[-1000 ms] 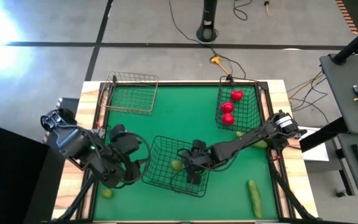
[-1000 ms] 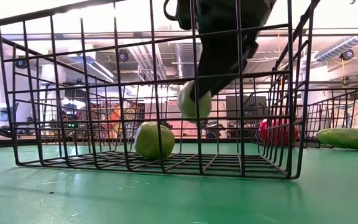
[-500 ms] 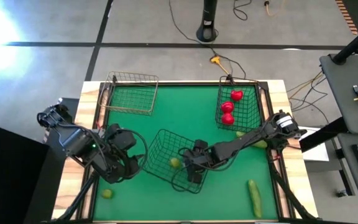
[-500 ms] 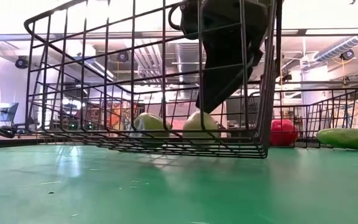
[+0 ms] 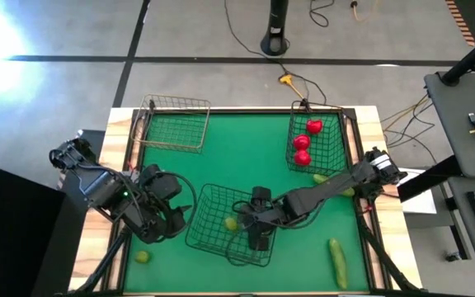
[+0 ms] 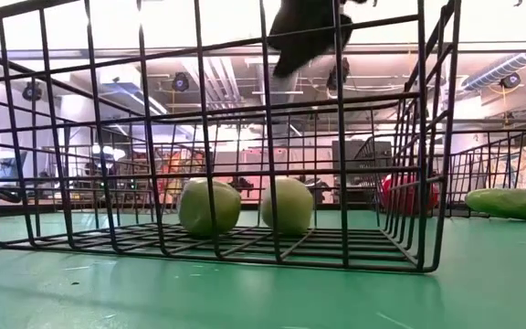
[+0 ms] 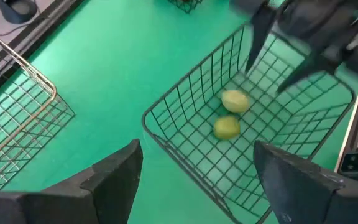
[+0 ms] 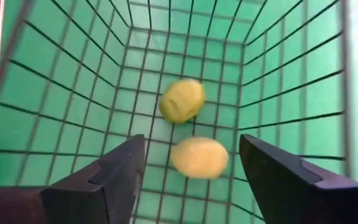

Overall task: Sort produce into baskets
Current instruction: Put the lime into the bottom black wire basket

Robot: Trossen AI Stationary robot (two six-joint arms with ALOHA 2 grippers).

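High view: big basket [image 5: 221,239] near centre of table [image 5: 246,153]; right gripper [image 5: 256,233] above it, jaws spread, empty. Left gripper [image 5: 165,221] just left of basket. Stray lime [image 5: 142,256] near-left; cucumber [image 5: 338,259] near-right; tomatoes [image 5: 303,142] in far-right basket [image 5: 336,148].
Low view: two limes [image 6: 210,206] on basket floor, close together.
Left wrist view: jaws spread, empty.
Right wrist view: limes yellow-green, round; likely light, firm, prone to roll, so grip across middle.
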